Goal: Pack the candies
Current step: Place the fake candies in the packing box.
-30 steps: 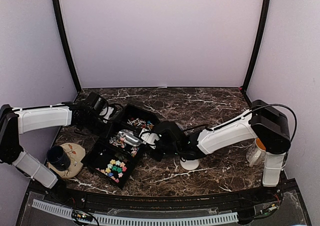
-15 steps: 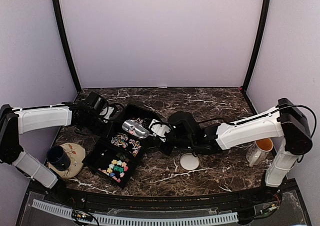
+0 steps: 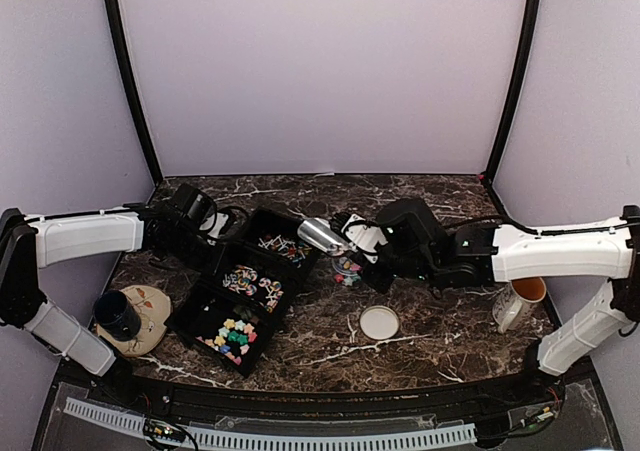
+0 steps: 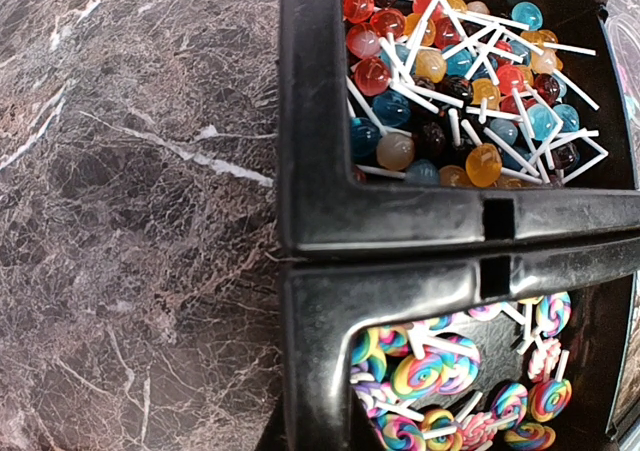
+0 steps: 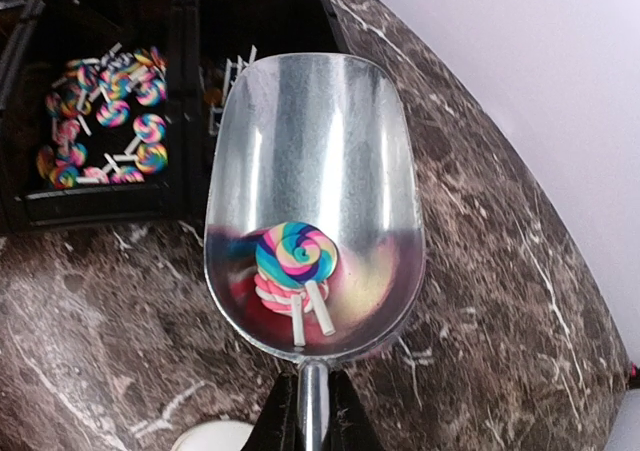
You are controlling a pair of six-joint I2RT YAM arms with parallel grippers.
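Where swirl lollipops [image 5: 296, 256] lie in scoop [image 5: 315, 131], sticks pointing toward handle [image 5: 312, 396]

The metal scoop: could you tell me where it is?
The metal scoop is mid-table in the top view, in the right gripper, right of the black tray.
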